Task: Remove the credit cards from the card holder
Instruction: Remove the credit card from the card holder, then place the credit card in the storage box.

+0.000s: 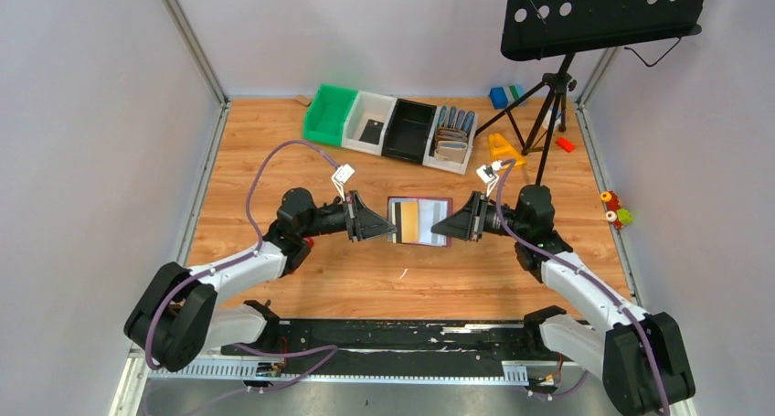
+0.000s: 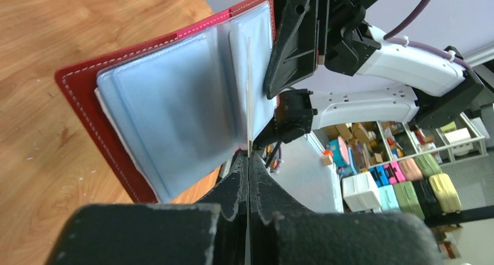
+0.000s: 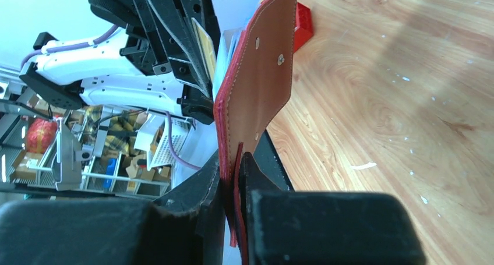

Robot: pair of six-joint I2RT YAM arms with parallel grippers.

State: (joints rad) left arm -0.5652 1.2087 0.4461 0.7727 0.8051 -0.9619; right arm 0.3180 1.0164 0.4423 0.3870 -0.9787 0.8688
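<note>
The maroon card holder [image 1: 419,221] hangs open above the table's middle, held between both grippers. Black, gold-tan and pale stripes show inside it from above. My left gripper [image 1: 387,226] is shut on the near end of a thin credit card [image 2: 249,96], seen edge-on, standing beside the grey clear pockets [image 2: 175,108]. In the right wrist view that card [image 3: 205,42] looks gold-tan between the left fingers. My right gripper [image 3: 236,160] is shut on the holder's leather cover [image 3: 259,84], with the snap studs showing. The right gripper [image 1: 440,226] meets the holder's right edge.
A row of bins stands at the back: green [image 1: 331,114], white [image 1: 370,121], black [image 1: 409,128], and one with upright wallets [image 1: 452,137]. A music stand's tripod [image 1: 548,96] and a yellow piece [image 1: 501,148] are at back right. A red block [image 3: 301,19] lies on the wood.
</note>
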